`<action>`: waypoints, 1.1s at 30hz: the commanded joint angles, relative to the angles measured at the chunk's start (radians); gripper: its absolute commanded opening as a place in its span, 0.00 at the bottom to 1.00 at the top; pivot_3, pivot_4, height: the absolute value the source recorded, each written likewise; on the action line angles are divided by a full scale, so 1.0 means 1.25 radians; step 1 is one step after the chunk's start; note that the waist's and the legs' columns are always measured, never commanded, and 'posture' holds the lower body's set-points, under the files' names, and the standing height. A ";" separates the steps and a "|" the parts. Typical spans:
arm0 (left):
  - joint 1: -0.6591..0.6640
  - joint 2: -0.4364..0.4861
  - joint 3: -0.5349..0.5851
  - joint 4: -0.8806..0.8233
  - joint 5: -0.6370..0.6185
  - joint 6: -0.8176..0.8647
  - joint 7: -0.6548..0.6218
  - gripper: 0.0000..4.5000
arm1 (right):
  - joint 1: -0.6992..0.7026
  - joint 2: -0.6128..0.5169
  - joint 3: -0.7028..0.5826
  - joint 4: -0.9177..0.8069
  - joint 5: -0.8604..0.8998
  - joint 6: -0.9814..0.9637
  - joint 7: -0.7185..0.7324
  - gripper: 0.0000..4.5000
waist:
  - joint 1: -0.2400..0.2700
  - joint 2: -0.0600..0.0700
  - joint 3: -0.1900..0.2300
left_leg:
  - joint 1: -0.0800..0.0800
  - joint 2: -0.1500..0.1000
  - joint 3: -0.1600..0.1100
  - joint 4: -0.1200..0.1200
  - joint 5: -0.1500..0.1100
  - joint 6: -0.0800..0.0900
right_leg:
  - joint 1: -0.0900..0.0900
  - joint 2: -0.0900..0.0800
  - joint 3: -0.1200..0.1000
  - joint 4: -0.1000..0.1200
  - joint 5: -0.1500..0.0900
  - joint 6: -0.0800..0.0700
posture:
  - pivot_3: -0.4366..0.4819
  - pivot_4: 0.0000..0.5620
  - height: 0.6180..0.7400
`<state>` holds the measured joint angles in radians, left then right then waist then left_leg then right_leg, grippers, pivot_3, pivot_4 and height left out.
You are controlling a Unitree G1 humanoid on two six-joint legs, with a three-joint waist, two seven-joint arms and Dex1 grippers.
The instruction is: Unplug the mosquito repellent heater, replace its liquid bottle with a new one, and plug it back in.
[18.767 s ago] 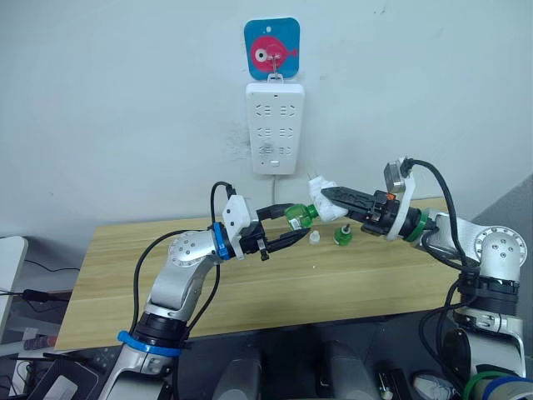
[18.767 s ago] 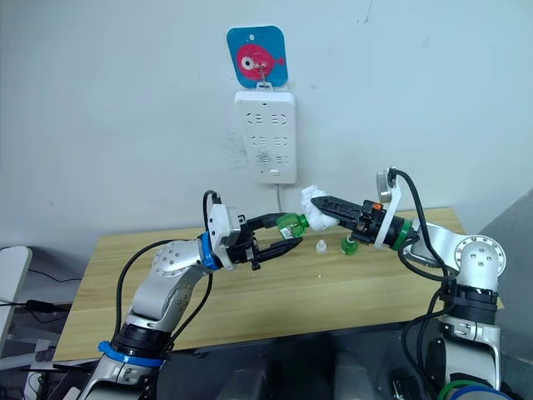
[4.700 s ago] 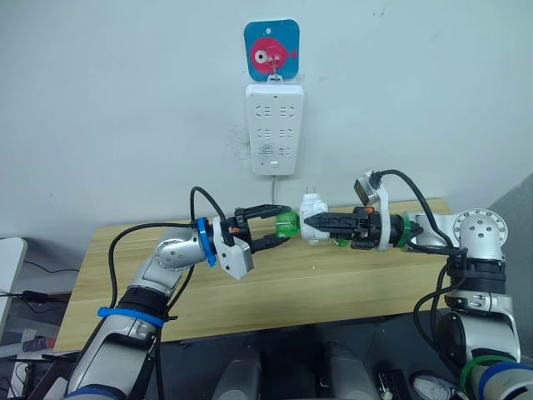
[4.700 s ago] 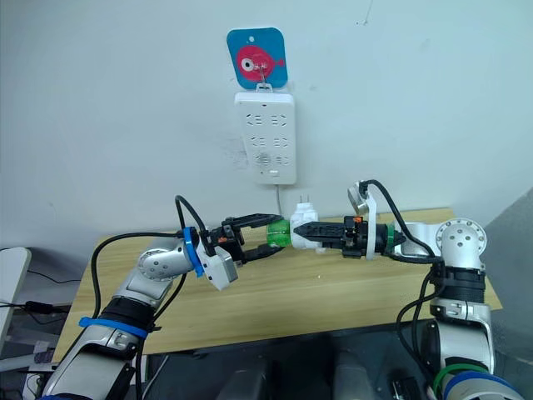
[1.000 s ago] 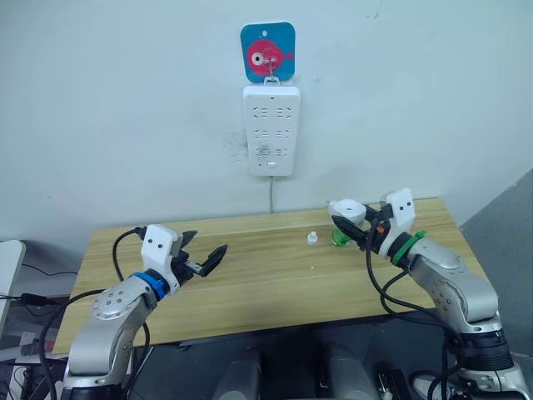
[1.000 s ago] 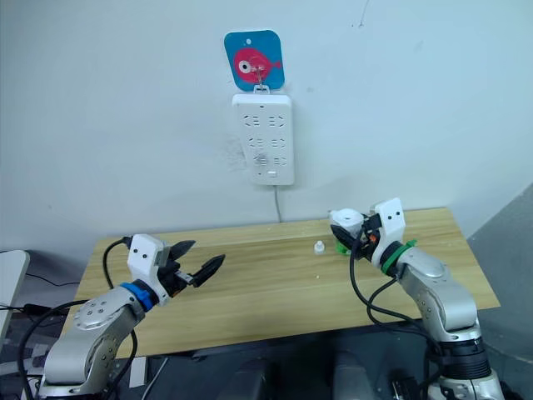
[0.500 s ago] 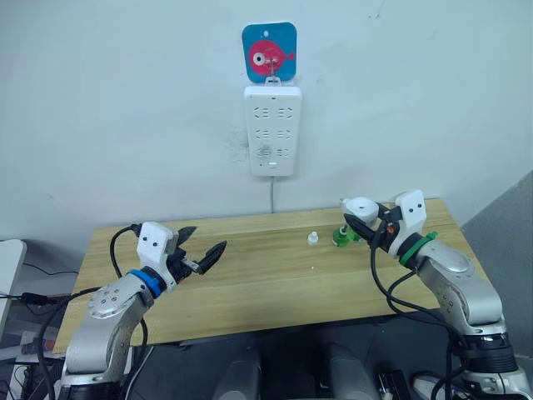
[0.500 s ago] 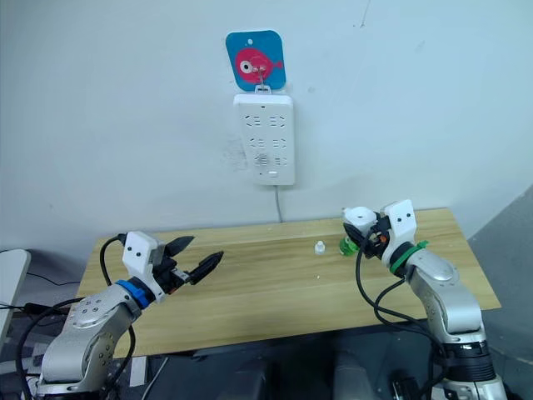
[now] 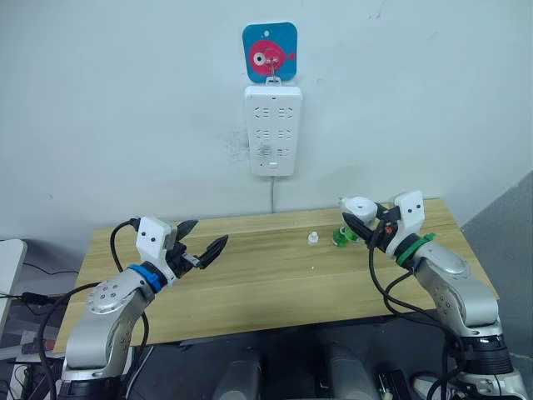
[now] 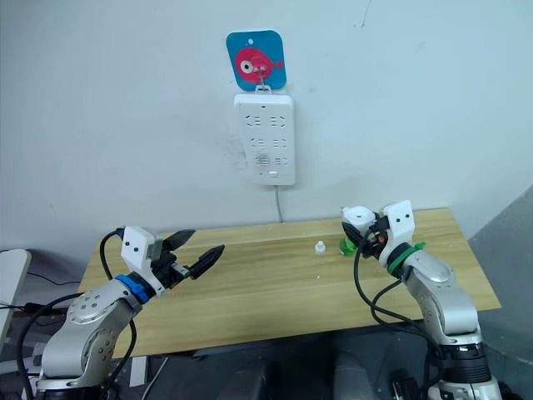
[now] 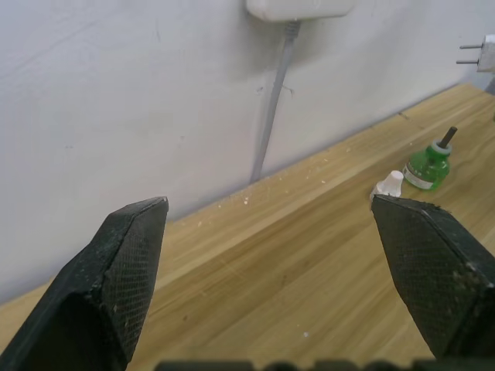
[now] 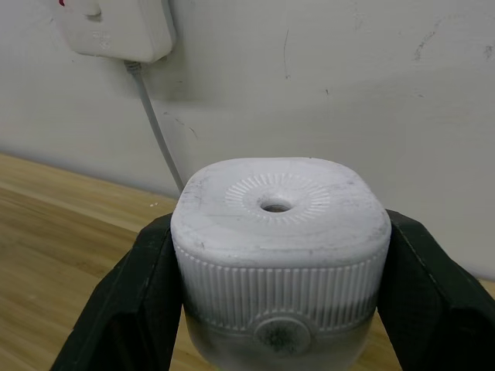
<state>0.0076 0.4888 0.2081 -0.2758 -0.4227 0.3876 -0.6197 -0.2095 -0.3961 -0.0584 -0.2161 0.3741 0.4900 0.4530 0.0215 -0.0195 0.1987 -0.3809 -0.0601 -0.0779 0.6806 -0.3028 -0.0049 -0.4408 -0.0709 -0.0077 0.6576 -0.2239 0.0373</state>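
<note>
My right gripper point(image 9: 355, 218) is shut on the mosquito repellent heater point(image 9: 361, 204), a small white rounded unit held above the table's right side. In the right wrist view the heater point(image 12: 280, 247) sits between both fingers, its vent hole facing the camera. Its liquid bottle point(image 9: 341, 237), green with a bare dark wick, stands on the table just beside the heater, also seen as the bottle point(image 11: 428, 165) in the left wrist view. The new one is hidden. My left gripper point(image 9: 210, 232) hovers open and empty over the table's left part.
A white power strip point(image 9: 273, 130) hangs on the wall under a blue fish hook, its cord running down behind the wooden table point(image 9: 250, 292). A small white cap point(image 9: 313, 239) lies left of the wick bottle.
Seconds ago both grippers met mid-table with a green bottle against the heater. The arms have since drawn apart, the left one empty. In the last second the heater shifted slightly right.
</note>
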 commanded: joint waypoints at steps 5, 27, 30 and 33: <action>-0.013 0.012 0.017 -0.015 -0.001 -0.008 0.010 1.00 | -0.012 0.008 -0.028 -0.049 0.010 -0.010 -0.015 0.66 | -0.001 0.000 0.000 | 0.000 0.000 0.000 0.000 0.000 0.000 | 0.000 0.000 0.000 0.000 0.000 0.000 | 0.52 0.30 1.00; -0.010 0.013 0.015 -0.025 -0.001 -0.010 0.034 1.00 | -0.029 0.007 -0.019 -0.052 0.013 0.002 -0.014 0.66 | 0.000 0.000 0.000 | 0.000 0.000 0.000 0.000 0.000 0.000 | 0.000 0.000 0.000 0.000 0.000 0.000 | 0.54 0.31 1.00; -0.010 0.014 0.016 -0.021 -0.001 -0.013 0.034 1.00 | -0.028 0.004 -0.018 -0.052 0.009 0.000 -0.012 0.66 | 0.000 0.000 0.000 | 0.000 0.000 0.000 0.000 0.000 0.000 | 0.000 0.000 0.000 0.000 0.000 0.000 | 0.54 0.31 1.00; -0.012 0.015 0.017 -0.017 -0.001 -0.014 0.033 1.00 | -0.026 0.002 -0.019 -0.055 0.009 0.001 -0.012 0.66 | 0.000 0.000 0.000 | 0.000 0.000 0.000 0.000 0.000 0.000 | 0.000 0.000 0.000 0.000 0.000 0.000 | 0.54 0.30 1.00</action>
<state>-0.0042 0.4991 0.2080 -0.2753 -0.4210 0.3873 -0.5790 -0.2273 -0.3853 -0.0594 -0.2237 0.3757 0.4974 0.4342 0.0215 -0.0195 0.1986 -0.3809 -0.0601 -0.0780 0.6806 -0.3028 -0.0049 -0.4408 -0.0709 -0.0078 0.6576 -0.2239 0.0373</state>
